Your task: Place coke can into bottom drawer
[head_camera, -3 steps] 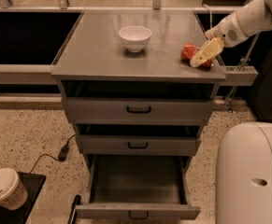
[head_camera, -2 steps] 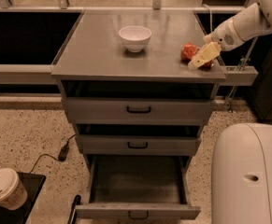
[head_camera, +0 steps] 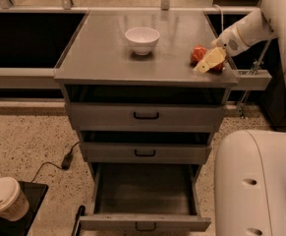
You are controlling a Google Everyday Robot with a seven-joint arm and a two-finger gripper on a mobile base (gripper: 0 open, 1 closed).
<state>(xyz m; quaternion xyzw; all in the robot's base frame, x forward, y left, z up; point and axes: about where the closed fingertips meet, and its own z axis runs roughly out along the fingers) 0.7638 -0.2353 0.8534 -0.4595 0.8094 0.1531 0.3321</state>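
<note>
Three grey drawers sit in one cabinet [head_camera: 103, 58], the biggest thing in view, and my gripper [head_camera: 210, 60] is low over the right end of its flat top, close to the front edge. Next in bulk is my own white body [head_camera: 253, 181], well below the gripper and to the right of the cabinet, and my arm [head_camera: 253, 26] slants down from the upper right corner to the gripper.

The bottom drawer [head_camera: 145, 191] is far below the gripper and to its left. It is pulled out towards the camera, its dark inside open to view, its front with the small black handle at the lower edge of the view. The middle drawer [head_camera: 145, 152] and top drawer [head_camera: 145, 115] are pushed in, also below and left of the gripper.

A white bowl [head_camera: 142, 39] stands upright on the cabinet top, well to the gripper's left and a little farther back. A paper cup [head_camera: 4, 205] with a white lid is far down at the lower left, on a dark surface. A black cable [head_camera: 67, 160] lies on the speckled floor left of the cabinet.

The coke can [head_camera: 198, 54] is on the cabinet top, right against the gripper, its red side showing on the gripper's left. The gripper is still wide open, not clamped on it.
</note>
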